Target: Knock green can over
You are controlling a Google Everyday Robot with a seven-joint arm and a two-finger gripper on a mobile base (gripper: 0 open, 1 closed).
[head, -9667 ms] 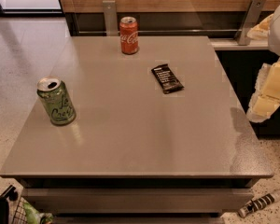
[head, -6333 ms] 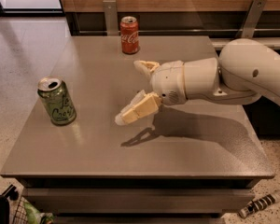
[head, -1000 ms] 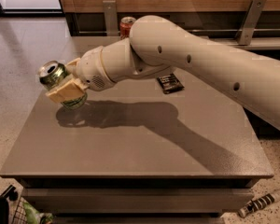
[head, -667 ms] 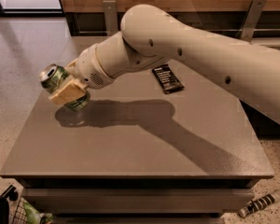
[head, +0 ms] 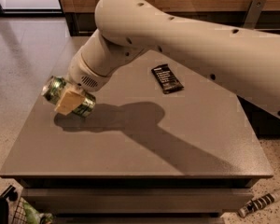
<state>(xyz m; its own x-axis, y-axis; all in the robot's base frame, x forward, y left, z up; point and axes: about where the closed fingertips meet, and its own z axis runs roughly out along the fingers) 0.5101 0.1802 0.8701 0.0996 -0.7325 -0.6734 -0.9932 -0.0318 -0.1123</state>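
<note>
The green can [head: 53,88] is tipped far over, nearly on its side, held between my gripper's fingers, with the table [head: 130,143] edge close beside the claw. I judge the can light, thin-walled and slick, best pushed high on its side. The claw clamps it, not only presses.
</note>
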